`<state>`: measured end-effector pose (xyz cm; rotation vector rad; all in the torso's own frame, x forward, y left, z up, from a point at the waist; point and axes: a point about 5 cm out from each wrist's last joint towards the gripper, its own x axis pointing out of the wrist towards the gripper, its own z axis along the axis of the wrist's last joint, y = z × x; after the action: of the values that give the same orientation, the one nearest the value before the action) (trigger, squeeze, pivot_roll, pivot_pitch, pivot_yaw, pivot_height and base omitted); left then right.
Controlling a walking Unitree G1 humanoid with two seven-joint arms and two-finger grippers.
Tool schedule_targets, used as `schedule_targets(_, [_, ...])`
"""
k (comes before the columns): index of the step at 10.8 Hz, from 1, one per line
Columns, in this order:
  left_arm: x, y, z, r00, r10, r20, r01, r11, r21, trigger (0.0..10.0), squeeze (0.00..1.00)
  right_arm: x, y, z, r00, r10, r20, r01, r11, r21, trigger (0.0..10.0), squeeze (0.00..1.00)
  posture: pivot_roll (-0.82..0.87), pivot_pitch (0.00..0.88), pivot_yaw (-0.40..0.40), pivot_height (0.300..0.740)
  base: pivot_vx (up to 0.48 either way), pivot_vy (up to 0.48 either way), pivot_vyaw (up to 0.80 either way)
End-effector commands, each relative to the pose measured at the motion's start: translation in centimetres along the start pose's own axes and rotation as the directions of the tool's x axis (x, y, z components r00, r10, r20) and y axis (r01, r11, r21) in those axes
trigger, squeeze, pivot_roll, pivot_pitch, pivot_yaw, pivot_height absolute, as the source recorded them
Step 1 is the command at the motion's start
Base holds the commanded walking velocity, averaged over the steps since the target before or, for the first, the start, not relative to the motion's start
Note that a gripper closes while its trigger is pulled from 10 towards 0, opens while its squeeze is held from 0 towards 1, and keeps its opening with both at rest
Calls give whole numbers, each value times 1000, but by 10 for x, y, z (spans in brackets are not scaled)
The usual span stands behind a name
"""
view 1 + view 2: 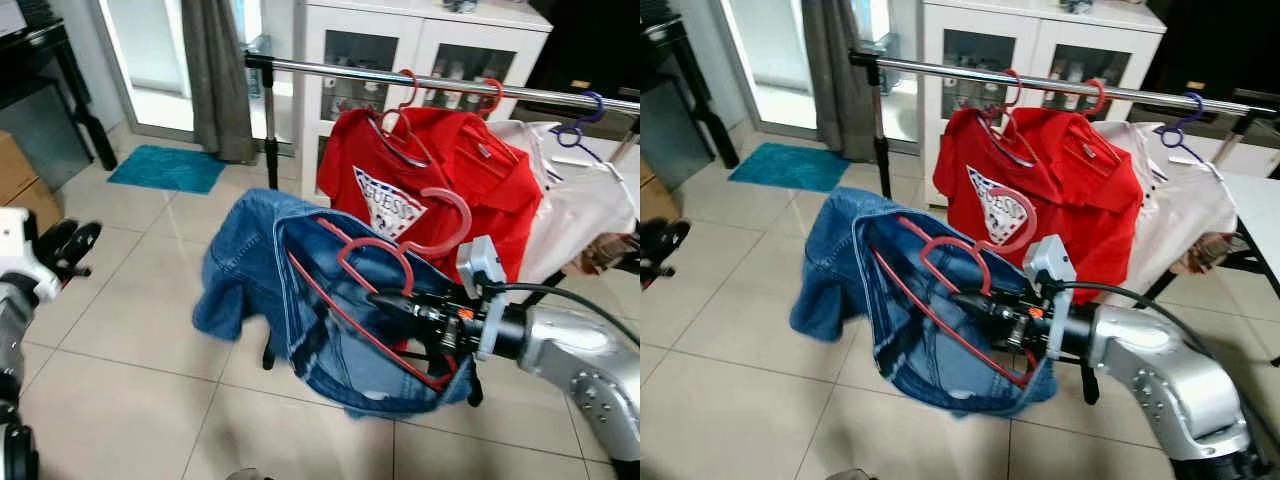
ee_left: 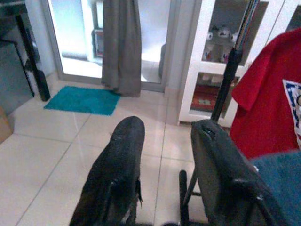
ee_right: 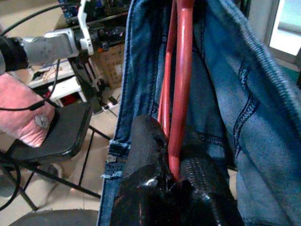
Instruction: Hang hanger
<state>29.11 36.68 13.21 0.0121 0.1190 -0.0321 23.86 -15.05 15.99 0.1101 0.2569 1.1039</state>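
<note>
A red hanger (image 1: 350, 262) carries a blue denim garment (image 1: 290, 290). My right gripper (image 1: 385, 300) is shut on the hanger's red bar (image 3: 181, 70), holding it in mid-air below and in front of the chrome rail (image 1: 450, 85). The hanger's hook (image 1: 445, 220) curves up in front of a red T-shirt (image 1: 470, 165) that hangs on the rail from red hangers. A white shirt (image 1: 590, 205) on a purple hanger (image 1: 578, 128) hangs further right. My left gripper (image 1: 70, 245) stands open and holds nothing, low at the far left, its fingers (image 2: 117, 165) spread wide.
The rail's black post (image 1: 270, 130) stands at its left end. Behind are a white glass-door cabinet (image 1: 420, 40), a grey curtain (image 1: 215, 70) and a teal mat (image 1: 165, 168). A cardboard box (image 1: 15, 180) sits at far left. Tiled floor (image 1: 130, 380) lies open in front.
</note>
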Motion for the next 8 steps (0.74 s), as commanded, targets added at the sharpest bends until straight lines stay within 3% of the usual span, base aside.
schedule_targets(1, [0, -2, 1, 1000, -22, -2, 22, 999, 34, 10000, 1000, -2, -4, 5, 999, -45, 24, 45, 999, -20, 10000, 0, -84, 0, -12, 740, 0, 0, 0])
schedule_targets(2, [4, -12, 1, 998, -58, -7, 58, 997, 59, 10000, 1000, 3, -3, 1, 998, -64, 30, 64, 998, -12, 10000, 0, -81, 0, -12, 740, 0, 0, 0])
schedule_targets(3, [13, -57, 2, 987, -160, 17, 158, 983, 96, 10000, 918, 22, -3, -19, 985, -173, 28, 171, 984, 42, 10000, 0, -83, 0, -9, 740, 0, 0, 0])
schedule_targets(4, [10, -90, 8, 975, -207, 76, 196, 972, 132, 10000, 302, 34, -11, -31, 948, -316, 35, 312, 946, 87, 10000, 0, -76, 0, -12, 740, 0, 0, 0])
schedule_targets(5, [8, -108, 6, 975, -201, 95, 186, 972, 145, 10000, 82, 42, -17, -38, 912, -407, 46, 399, 908, 127, 10000, 0, -73, 0, -14, 740, 0, 0, 0])
schedule_targets(6, [7, -120, 5, 975, -194, 110, 178, 974, 139, 10000, 0, 45, -22, -42, 873, -486, 45, 475, 867, 148, 10000, 0, -66, 0, -22, 740, 0, 0, 0])
schedule_targets(7, [1, -137, -2, 974, -211, 83, 194, 965, 176, 10000, 0, 49, -29, -50, 829, -559, 2, 551, 816, 175, 10000, 0, -56, 0, -27, 740, 0, 0, 0])
schedule_targets(8, [-8, -156, -5, 972, -228, 55, 214, 959, 184, 10000, 0, 53, -33, -55, 801, -598, -33, 596, 791, 139, 10000, 0, -49, 0, -36, 740, 0, 0, 0])
